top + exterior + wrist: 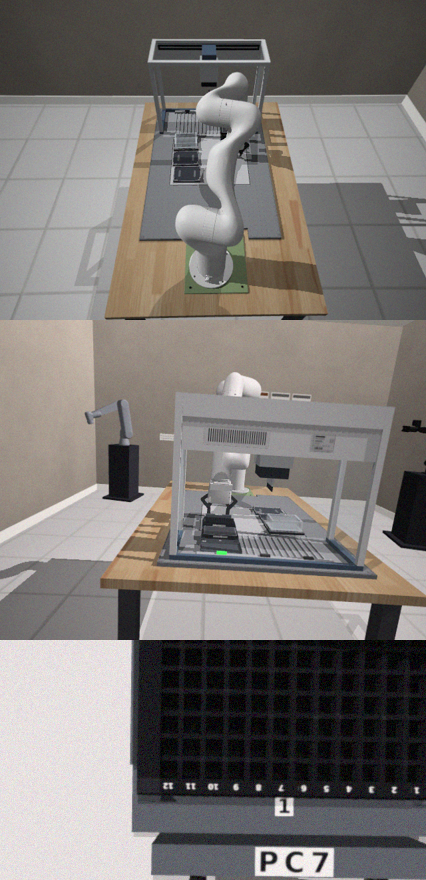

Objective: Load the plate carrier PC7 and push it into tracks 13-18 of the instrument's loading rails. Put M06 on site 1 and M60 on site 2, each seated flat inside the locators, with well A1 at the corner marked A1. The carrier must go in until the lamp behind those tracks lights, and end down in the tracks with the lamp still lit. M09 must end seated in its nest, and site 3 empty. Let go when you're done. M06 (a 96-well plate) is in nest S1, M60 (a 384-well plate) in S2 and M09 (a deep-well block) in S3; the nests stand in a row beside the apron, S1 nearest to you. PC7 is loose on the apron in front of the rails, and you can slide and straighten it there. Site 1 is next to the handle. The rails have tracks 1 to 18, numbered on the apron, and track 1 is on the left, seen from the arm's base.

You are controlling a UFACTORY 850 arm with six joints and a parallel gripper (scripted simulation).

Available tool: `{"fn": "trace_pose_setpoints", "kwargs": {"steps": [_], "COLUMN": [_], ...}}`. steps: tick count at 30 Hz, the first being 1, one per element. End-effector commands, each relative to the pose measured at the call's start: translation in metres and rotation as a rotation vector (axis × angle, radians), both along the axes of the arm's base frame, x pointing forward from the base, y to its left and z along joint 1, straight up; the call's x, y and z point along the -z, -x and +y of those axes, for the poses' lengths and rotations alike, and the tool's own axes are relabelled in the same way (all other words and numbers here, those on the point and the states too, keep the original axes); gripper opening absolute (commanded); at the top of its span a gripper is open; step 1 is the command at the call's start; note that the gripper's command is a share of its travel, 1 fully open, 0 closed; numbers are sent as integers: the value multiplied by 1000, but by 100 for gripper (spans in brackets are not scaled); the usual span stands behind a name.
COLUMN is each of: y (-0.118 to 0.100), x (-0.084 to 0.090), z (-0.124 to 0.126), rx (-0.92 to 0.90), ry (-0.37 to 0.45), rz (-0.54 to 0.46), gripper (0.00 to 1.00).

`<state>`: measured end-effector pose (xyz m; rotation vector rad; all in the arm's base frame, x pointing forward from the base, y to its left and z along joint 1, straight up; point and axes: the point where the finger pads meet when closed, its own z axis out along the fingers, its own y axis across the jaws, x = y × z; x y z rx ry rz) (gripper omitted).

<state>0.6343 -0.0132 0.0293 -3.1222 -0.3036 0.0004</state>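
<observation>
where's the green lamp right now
In the exterior view the lit lamp sits at the instrument's near-left edge, right in front of the carrier.

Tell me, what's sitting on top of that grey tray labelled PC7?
On carrier PC7, the spot marked 1 holds a dark gridded plate, columns numbered along its edge. The exterior view shows another plate behind it; the far end is hard to make out.

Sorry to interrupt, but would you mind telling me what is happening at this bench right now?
A white arm is loading carrier PC7 into the instrument's rails. The carrier sits in the tracks with a dark plate on site 1 beside its handle, and a green lamp glows behind it. The gripper is open around the handle end, gripping nothing. A clear block sits in its nest beside the apron.
</observation>
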Motion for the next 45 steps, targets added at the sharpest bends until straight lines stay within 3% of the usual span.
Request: {"fn": "trace_pose_setpoints", "kwargs": {"steps": [1, 10, 45], "y": [1, 1, 1], "x": [-1, -1, -53], "z": [0, -1, -1], "rx": [0, 0, 0], "ry": [0, 0, 0], "rz": [-2, -2, -2], "gripper": [82, 82, 82]}}
